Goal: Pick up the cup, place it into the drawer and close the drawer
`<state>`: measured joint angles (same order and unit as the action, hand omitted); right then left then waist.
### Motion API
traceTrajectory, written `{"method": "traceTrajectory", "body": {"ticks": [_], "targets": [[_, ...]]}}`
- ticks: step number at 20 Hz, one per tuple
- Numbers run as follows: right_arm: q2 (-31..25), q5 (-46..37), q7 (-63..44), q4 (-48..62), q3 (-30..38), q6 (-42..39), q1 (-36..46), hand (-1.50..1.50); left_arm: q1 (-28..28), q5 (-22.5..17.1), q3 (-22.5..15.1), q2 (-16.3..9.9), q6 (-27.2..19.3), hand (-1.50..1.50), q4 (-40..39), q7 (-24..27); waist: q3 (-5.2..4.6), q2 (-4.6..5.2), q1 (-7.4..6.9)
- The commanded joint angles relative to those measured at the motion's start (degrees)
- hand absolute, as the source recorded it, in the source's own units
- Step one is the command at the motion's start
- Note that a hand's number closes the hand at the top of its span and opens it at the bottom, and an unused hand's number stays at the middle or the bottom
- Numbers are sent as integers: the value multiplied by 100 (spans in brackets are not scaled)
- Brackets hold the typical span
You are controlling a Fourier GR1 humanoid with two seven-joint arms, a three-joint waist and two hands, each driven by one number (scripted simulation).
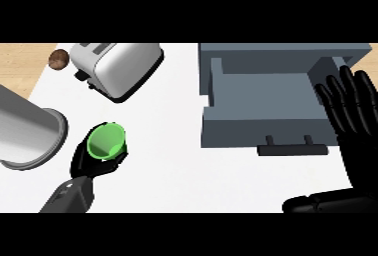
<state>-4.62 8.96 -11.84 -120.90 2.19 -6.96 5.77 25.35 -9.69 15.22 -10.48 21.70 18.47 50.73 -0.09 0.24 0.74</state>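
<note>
On the white counter [177,165], left hand [90,162] curled round the green cup [107,141].
Just left of the cup stands a steel pot [29,132]; beyond it a toaster [118,65] and a brown ball [59,58]. The open grey drawer [258,107] lies well right. The right hand [351,107] rests beside it, fingers straight. Wooden floor [22,70] shows far left.

The black left hand [92,162] hides the bottom of the bright green plastic cup [107,140], and the picture's left side cuts off the big shiny metal pot [26,135].
</note>
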Motion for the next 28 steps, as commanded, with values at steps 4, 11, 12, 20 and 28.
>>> {"method": "traceTrajectory", "body": {"ticks": [4,11,12,20,28], "targets": [[33,-105,59,-5,-33,36,-19,-150,112,59,-49,21,161,150,139,714,2,-5,-23],[-82,63,257,208,170,-144,-35,-150,-232,76,-14,250,-396,150,439,1440,4,-13,-44],[-243,223,156,65,374,-238,-136,-150,-404,65,-41,133,-406,150,673,1317,8,-29,-64],[111,-229,-26,-101,-158,112,-60,-150,-474,-272,-78,328,-395,150,1868,758,13,-54,-133],[73,-98,420,-167,-27,-180,-715,-150,-777,-266,-857,699,-870,150,4192,-893,20,-71,-127]]}}
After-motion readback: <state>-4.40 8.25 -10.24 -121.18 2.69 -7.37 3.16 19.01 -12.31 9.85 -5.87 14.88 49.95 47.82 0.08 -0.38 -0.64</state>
